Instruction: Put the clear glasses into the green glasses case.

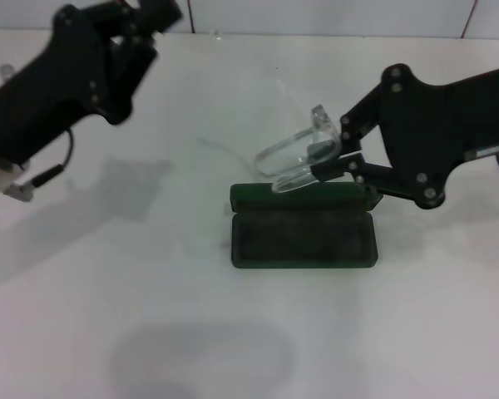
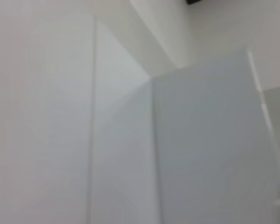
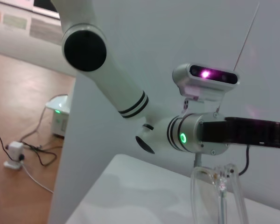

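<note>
The clear glasses [image 1: 293, 160] hang tilted high above the table, and my right gripper [image 1: 324, 163] is shut on their right end. One clear temple arm sticks up and back, another points left over the table. The green glasses case lies open in the middle of the table, dark felt tray in front, its lid [image 1: 299, 197] folded back behind. Part of the clear glasses [image 3: 218, 196] shows close up in the right wrist view. My left gripper [image 1: 150, 17] is raised at the far left, well away from both.
The white table [image 1: 150, 291] stretches all around the case. The right wrist view looks across at my left arm [image 3: 130, 105] with a green light, against a grey wall panel. The left wrist view shows only wall panels [image 2: 200, 140].
</note>
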You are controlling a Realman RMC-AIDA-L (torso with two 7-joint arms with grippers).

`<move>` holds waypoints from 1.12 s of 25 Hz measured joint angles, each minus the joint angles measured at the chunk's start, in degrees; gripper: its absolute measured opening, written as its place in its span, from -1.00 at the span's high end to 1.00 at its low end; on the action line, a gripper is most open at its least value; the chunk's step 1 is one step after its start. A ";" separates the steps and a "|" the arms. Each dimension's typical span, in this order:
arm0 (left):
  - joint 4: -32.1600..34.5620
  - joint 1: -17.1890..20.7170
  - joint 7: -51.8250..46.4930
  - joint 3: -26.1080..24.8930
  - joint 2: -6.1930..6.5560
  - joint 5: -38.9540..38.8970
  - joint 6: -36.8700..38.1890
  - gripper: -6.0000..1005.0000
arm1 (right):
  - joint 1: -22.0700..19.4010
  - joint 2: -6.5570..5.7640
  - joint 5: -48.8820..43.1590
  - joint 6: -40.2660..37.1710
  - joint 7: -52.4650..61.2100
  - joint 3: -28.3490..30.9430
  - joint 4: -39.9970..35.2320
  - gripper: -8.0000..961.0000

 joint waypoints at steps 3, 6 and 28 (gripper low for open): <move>-0.09 0.40 0.03 -1.26 0.28 0.21 -0.46 0.95 | -2.62 0.01 0.64 -0.01 -0.81 0.07 -4.22 0.85; -0.11 1.27 0.04 -2.52 0.59 0.21 -0.96 0.94 | -4.44 0.06 2.19 -0.02 -1.12 0.26 -8.56 0.85; -0.20 0.14 -2.06 -2.81 0.53 3.78 -2.37 0.95 | -5.26 0.10 16.09 -9.14 -0.31 4.24 -14.82 0.85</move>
